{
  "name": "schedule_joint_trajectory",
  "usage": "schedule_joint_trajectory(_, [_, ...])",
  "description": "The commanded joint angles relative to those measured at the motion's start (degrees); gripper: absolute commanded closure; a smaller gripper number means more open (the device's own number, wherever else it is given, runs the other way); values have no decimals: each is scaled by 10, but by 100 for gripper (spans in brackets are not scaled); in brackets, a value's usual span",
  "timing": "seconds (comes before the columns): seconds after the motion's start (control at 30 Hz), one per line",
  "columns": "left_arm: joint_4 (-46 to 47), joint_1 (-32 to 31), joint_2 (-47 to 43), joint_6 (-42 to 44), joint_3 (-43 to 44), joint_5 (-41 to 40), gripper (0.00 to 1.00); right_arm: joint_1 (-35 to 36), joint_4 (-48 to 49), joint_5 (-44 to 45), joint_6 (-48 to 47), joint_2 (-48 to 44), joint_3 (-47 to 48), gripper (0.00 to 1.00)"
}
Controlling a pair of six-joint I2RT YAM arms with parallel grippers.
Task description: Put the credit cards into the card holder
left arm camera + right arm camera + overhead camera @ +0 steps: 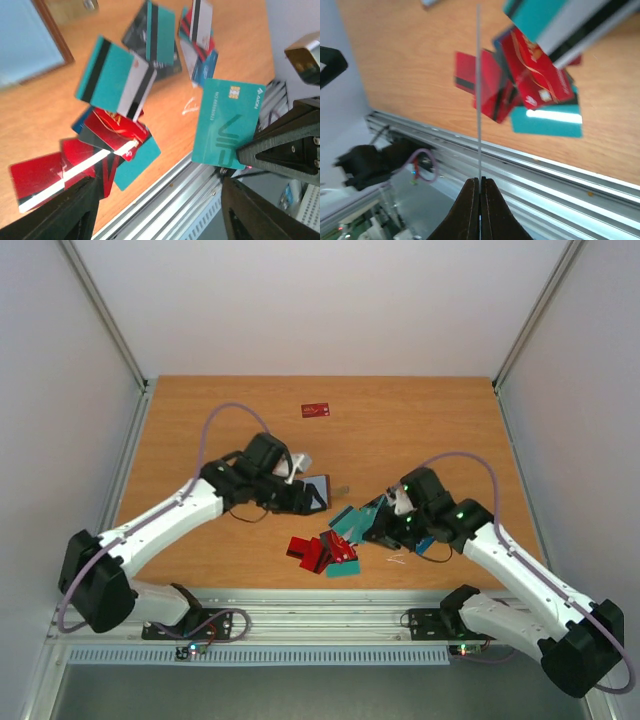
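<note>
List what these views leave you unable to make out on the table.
- Card holder: left wrist view, blurred and cut off by the top-left corner.
- Teal card in the right gripper: right wrist view shows only its edge.
- Lone red card: top view, print too small.
- Card pile: overlaps hide the count.

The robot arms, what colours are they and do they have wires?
Both the left arm and right arm have white tube-like links with chunky black joints. A thin lilac cable loops over each. Small green lights glow on the right one. The left gripper and right gripper have black, pointed fingers.
</note>
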Motion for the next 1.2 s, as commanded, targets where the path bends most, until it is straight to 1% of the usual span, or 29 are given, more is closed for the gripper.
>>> schedule_joint_trajectory(0.0, [-92,64,-28,59,71,-9,25,-55,-21,-92,-100,23,79,99])
schedule_joint_trajectory(0.03, [-104,82,-27,64,86,-3,18,-64,-12,-109,-109,30,94,99])
schedule_joint_trajectory(0.07, [-114,103,-27,68,98,-6,8,-75,3,-126,-116,38,105,99])
schedule_joint_trajectory(0.1, [-117,115,-27,73,107,-12,1,-82,22,-147,-124,48,113,99])
schedule_joint_trajectory(0.2, [-104,155,-13,86,124,29,1,-104,66,-205,-141,90,143,99])
schedule_joint_trajectory(0.3, [-73,178,1,100,138,105,1,-122,108,-257,-151,133,186,99])
schedule_joint_trajectory(0.33, [-41,188,3,91,134,145,3,-127,117,-275,-154,147,202,99])
schedule_joint_trajectory(0.37, [0,199,4,78,127,188,8,-132,120,-289,-157,158,218,99])
schedule_joint_trajectory(0.43, [110,215,5,14,103,282,18,-142,146,-330,-156,178,243,99])
schedule_joint_trajectory(0.47, [165,218,5,-11,89,312,22,-146,156,-346,-154,186,253,99])
schedule_joint_trajectory(0.53, [232,223,6,-52,75,344,26,-152,170,-380,-147,204,274,99])
schedule_joint_trajectory(0.63, [294,225,12,-86,69,393,30,-154,174,-411,-147,221,299,99])
schedule_joint_trajectory(0.67, [326,225,13,-107,66,400,31,-154,176,-419,-146,227,305,99])
schedule_joint_trajectory(0.77, [370,225,12,-148,65,405,34,-154,185,-451,-145,235,315,99])
schedule_joint_trajectory(0.87, [413,226,15,-178,63,417,40,-153,188,-473,-143,237,315,99])
schedule_joint_trajectory(0.93, [451,226,15,-214,55,428,44,-154,188,-479,-143,236,313,99])
schedule_joint_trajectory(1.1, [457,224,17,-234,50,439,52,-152,220,-495,-115,235,315,99])
schedule_joint_trajectory(1.17, [459,223,18,-237,49,439,54,-152,221,-500,-114,233,315,99])
